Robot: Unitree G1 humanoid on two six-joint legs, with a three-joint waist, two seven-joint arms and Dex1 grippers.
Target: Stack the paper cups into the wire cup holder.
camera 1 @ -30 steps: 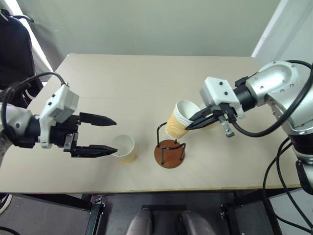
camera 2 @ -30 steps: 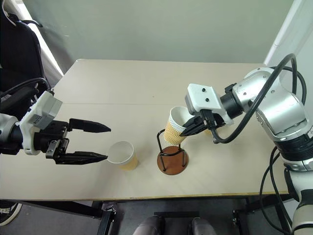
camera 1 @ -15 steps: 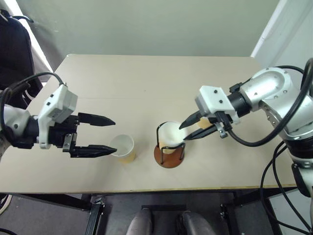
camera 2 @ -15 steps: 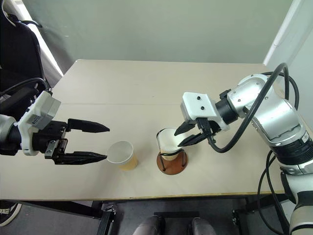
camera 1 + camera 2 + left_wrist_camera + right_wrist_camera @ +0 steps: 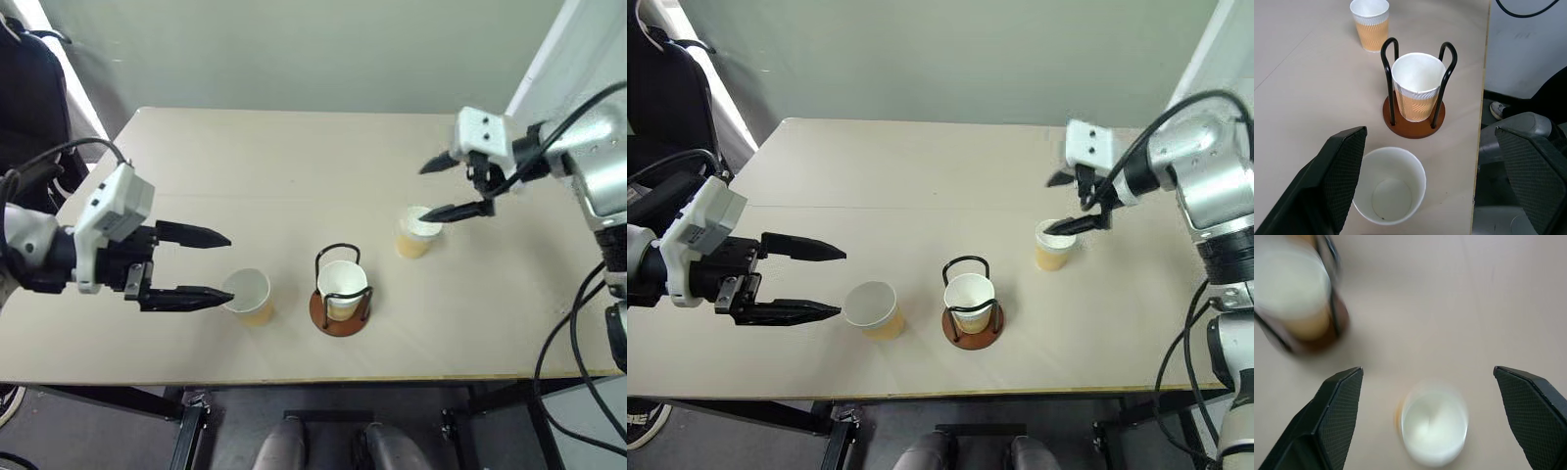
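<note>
One paper cup stands upright inside the wire cup holder, whose black loops rise from a reddish-brown disc near the table's front. A second cup stands to the holder's left, just past the fingertips of my open left gripper, which points at it and does not touch it. A third cup stands to the holder's right and farther back. My right gripper hovers open above that cup, with nothing between its fingers. In the right wrist view the third cup lies between the two spread fingers.
The beige table reaches back to a grey-green wall. A dark chair stands off the table's left rear corner. The table's front edge runs close to the holder and the left cup.
My right gripper let go of the cup, which dropped upright into the holder. It then opened wide and swung away to the right and back, above the third cup. The left arm kept still.
</note>
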